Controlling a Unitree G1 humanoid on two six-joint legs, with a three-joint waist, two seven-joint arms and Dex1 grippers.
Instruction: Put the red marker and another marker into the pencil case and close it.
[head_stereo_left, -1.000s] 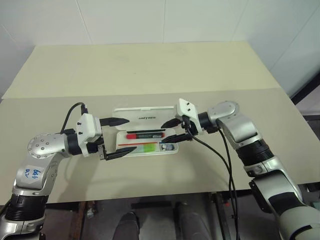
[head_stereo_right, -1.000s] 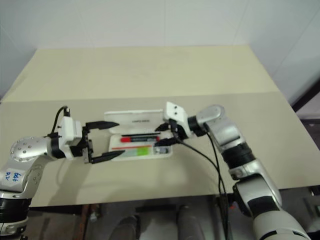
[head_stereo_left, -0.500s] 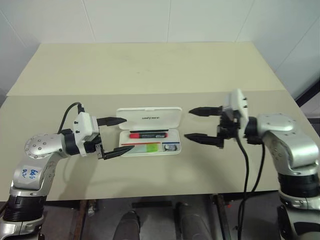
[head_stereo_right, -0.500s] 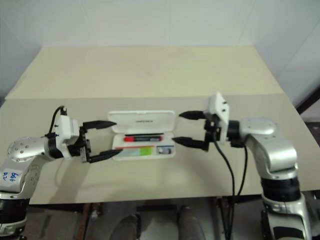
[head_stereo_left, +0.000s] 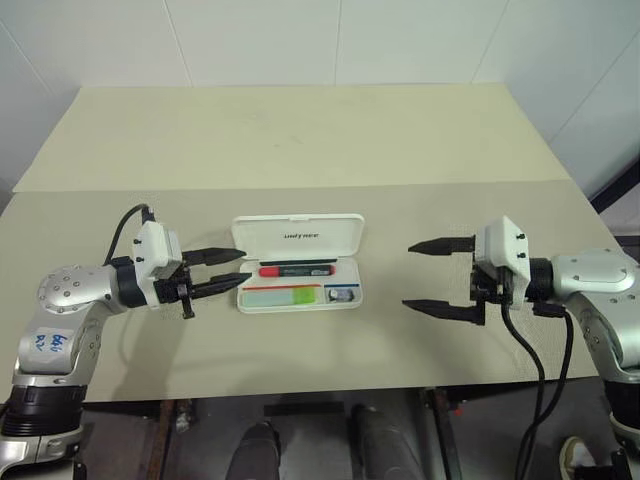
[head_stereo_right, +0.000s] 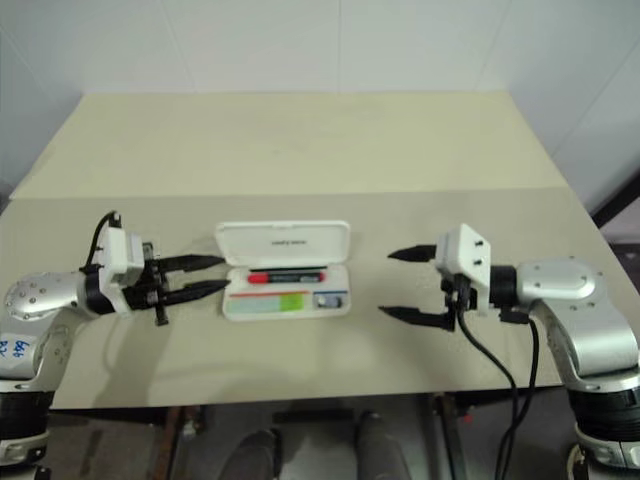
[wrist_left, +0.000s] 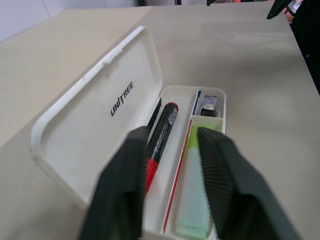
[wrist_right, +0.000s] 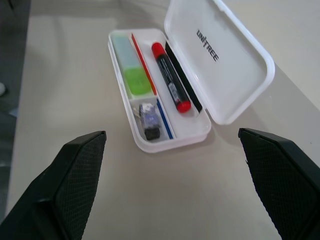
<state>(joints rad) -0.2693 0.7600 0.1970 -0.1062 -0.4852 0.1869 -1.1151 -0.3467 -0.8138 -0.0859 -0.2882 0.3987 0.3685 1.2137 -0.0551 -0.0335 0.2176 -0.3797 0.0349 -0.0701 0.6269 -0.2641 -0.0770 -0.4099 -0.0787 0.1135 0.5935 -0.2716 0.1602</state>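
- The pencil case (wrist_left: 95, 120) is showing the word "UNITREE" in dark capital letters on the inner face of its raised lid.
- The red marker (wrist_left: 161, 137) is carrying small white print along its black barrel, too fine to read.
- A blue handwritten note is showing on the left arm, not legible.

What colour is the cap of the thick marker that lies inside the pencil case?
Red; the another marker lies in the open pencil case, clearest in the right wrist view.
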